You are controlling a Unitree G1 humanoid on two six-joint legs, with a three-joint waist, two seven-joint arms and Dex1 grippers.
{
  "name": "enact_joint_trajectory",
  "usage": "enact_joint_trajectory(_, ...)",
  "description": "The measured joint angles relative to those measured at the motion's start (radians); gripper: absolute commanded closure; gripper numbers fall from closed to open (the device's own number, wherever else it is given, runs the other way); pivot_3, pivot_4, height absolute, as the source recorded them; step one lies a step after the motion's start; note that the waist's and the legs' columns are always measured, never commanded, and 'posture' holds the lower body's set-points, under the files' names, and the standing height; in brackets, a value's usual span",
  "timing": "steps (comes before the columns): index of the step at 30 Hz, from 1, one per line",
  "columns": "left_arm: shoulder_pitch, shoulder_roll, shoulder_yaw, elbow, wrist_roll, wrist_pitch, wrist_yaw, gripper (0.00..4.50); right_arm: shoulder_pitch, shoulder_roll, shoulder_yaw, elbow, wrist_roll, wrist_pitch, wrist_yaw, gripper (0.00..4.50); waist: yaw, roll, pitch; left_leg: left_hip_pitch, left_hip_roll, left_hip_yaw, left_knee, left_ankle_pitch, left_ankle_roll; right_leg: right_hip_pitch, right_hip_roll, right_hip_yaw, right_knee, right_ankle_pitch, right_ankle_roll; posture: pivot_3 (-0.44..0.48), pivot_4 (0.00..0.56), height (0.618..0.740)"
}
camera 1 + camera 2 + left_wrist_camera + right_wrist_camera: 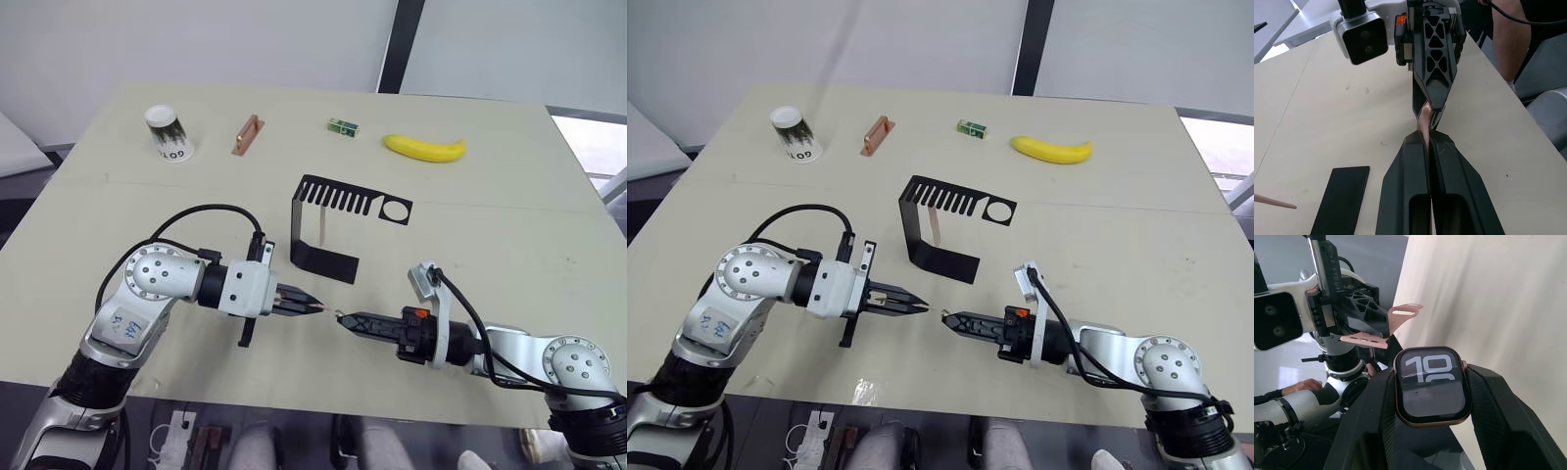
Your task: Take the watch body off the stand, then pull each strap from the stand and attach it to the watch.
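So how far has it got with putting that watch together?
The small black watch body with white "10" is off the black slotted metal stand and clamped in the right pincer. One pale pink strap is gripped in the left pincer and held up to the watch, apparently mid-attachment. The second pink strap hangs from the stand, so that one is left.

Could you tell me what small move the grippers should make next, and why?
Probably ease the left gripper toward the right gripper, lining the strap end up with the watch body's edge. The right gripper is shut on the watch body, the left on one pink strap, tips nearly meeting but strap and watch not yet joined. A second strap hangs on the stand.
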Motion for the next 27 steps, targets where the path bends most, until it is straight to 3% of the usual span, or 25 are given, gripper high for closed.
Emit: enact_joint_trajectory(27,0.010,-0.019,-0.024,0.001,0.024,-0.009,0.002,4.50,0.000,-0.002,0.017,0.000,0.000,-0.003,0.000,2.90,0.000,0.000,0.000,0.000,0.000,0.000,0.000,0.000,0.000,0.000,0.000,0.000,0.000,0.000,0.000,0.000,0.150,0.740)
